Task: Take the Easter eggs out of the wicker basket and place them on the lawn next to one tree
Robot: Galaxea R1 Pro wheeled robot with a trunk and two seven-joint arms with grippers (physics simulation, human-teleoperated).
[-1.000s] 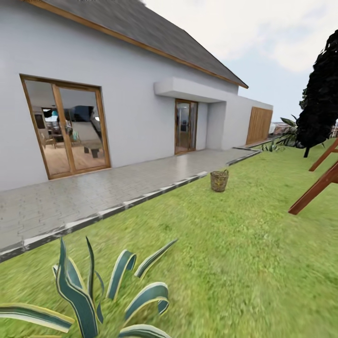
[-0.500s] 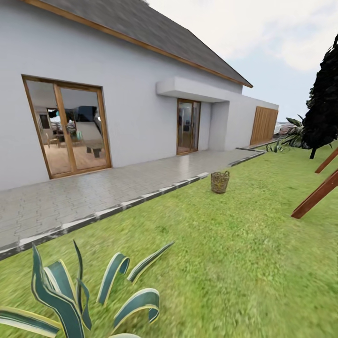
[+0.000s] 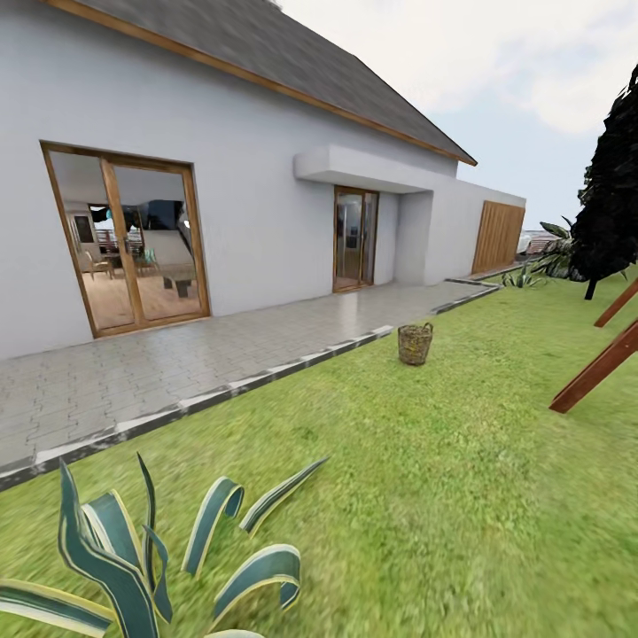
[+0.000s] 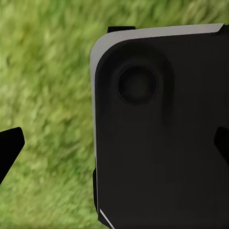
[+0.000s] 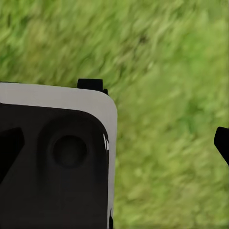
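Wicker basket (image 3: 414, 343) stands on the lawn (image 3: 425, 496) right of frame centre, beside the paved path (image 3: 177, 363). Both wrist views show spread fingertips at the frame edges over grass, holding nothing.

Ahead I have the wicker basket (image 3: 414, 343) on the lawn (image 3: 425, 478), just right of the paved path (image 3: 221, 350); house (image 3: 221, 177) left, agave (image 3: 151, 558) nearest, swing frame (image 3: 598, 368) right, conifer (image 3: 611, 204) behind it.

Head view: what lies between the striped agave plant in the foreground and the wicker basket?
Only bare lawn lies between the agave and the wicker basket, seen in the head view.
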